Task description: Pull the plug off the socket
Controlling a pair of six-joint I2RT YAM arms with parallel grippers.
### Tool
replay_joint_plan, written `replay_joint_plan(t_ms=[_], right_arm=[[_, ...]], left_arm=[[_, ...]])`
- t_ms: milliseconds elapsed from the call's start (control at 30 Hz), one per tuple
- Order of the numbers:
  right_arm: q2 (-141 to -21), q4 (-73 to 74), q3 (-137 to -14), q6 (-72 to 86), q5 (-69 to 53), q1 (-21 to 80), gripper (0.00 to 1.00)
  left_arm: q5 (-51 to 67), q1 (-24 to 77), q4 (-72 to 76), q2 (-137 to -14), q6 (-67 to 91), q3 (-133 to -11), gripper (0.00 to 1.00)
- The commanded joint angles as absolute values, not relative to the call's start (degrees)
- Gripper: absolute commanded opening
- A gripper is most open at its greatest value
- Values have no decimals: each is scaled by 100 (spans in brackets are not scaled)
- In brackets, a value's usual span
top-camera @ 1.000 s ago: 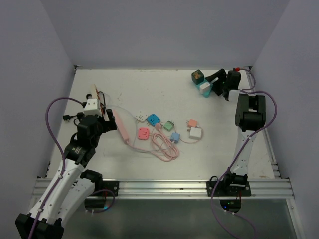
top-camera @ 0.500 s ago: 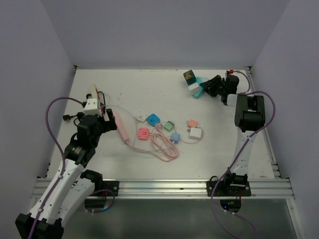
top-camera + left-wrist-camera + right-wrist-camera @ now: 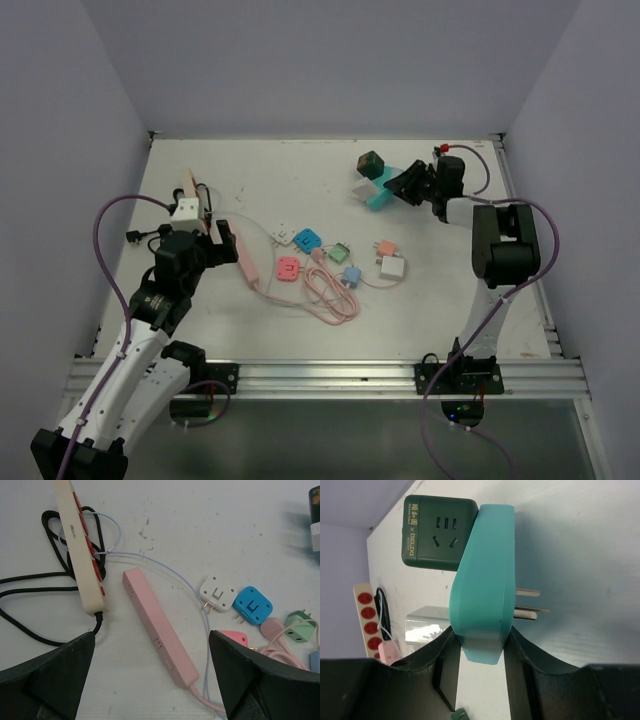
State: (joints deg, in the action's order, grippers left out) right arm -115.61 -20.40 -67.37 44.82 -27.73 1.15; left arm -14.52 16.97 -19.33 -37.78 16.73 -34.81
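Observation:
My right gripper (image 3: pixel 398 186) is shut on a teal plug (image 3: pixel 482 580), its fingers (image 3: pixel 445 665) pressing both flanks. Three bare metal prongs (image 3: pixel 530 602) stick out of the plug's right side. A dark green socket cube (image 3: pixel 437 532) sits against its other side, and a white block (image 3: pixel 425 625) lies just below that. In the top view the cube (image 3: pixel 371 163), the block (image 3: pixel 361 188) and the plug (image 3: pixel 382 195) form one cluster at the back right. My left gripper (image 3: pixel 150 680) hangs open over a pink power strip (image 3: pixel 156 625) at the left.
A beige power strip (image 3: pixel 75 540) with red sockets and a black cable lies at the far left. Loose plugs sit mid-table: white (image 3: pixel 216 593), blue (image 3: pixel 252 605), green (image 3: pixel 298 628), pink (image 3: pixel 288 269). A pink cable coil (image 3: pixel 330 295) lies near them. Walls enclose the table.
My right gripper has closed on the teal plug and swung left, carrying the green cube and white block along. The left arm has not moved.

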Motion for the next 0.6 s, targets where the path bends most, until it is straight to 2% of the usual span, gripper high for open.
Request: replay_joint_plan(t_ms=[0,167,467,567], right_arm=[[-10592,-2014,-6593,4124,-2568,552,0],[-9706,-1119,-6495,3534,-1978,1071,0],[-8474,-98,-6346,3059,-1477,1801,0],[-8174,175,-6232,3094,-1642,1924,0]], left_arm=[[-1073,1661,-1591,-3779,1591,-3533,100],[-460,1670,-1679,-4025,1854,-3857,100],[1097,1749,-1407,-4851,3400,-4262,100],[1091,2064,-1127,-5062,3665,-4359,100]])
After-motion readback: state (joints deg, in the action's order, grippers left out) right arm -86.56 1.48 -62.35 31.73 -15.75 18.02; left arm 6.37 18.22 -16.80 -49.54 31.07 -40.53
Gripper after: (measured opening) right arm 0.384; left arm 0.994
